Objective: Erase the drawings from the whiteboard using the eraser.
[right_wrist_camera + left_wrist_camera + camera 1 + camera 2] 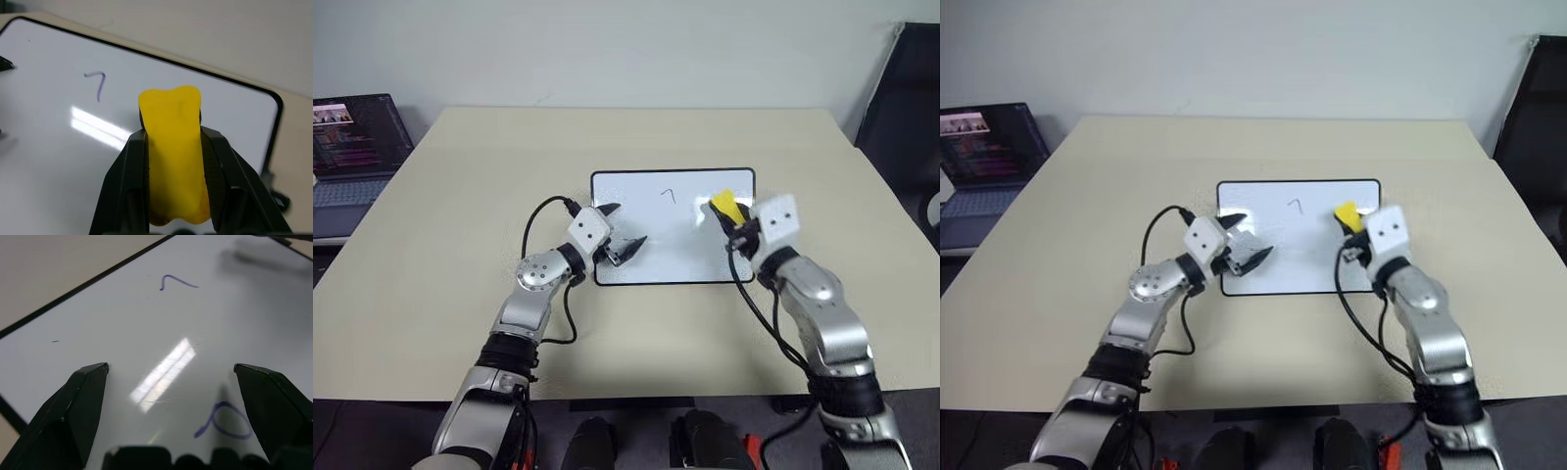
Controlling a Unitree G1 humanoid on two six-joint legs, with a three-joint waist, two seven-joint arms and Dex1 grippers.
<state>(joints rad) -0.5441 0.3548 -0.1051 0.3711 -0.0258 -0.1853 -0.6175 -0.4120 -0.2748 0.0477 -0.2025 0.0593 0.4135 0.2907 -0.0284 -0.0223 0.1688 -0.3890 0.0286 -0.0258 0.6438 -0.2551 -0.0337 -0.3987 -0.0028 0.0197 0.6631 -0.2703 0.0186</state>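
Observation:
The whiteboard (673, 257) lies flat in the middle of the tan table. A hook-shaped drawing (670, 195) sits near its far edge, seen also as the hook (177, 281) in the left wrist view. A loop drawing (222, 423) lies close before my left fingers. My left gripper (626, 225) hovers open over the board's left part with nothing between its fingers. My right gripper (729, 219) is shut on the yellow eraser (173, 147), held above the board's right part. The eraser (725, 206) sticks out past the fingertips toward the hook.
An open laptop (352, 147) stands off the table's left side. A dark chair (906, 98) is at the far right. Bare table (460, 196) surrounds the board on all sides. A black cable (540, 220) loops beside the left wrist.

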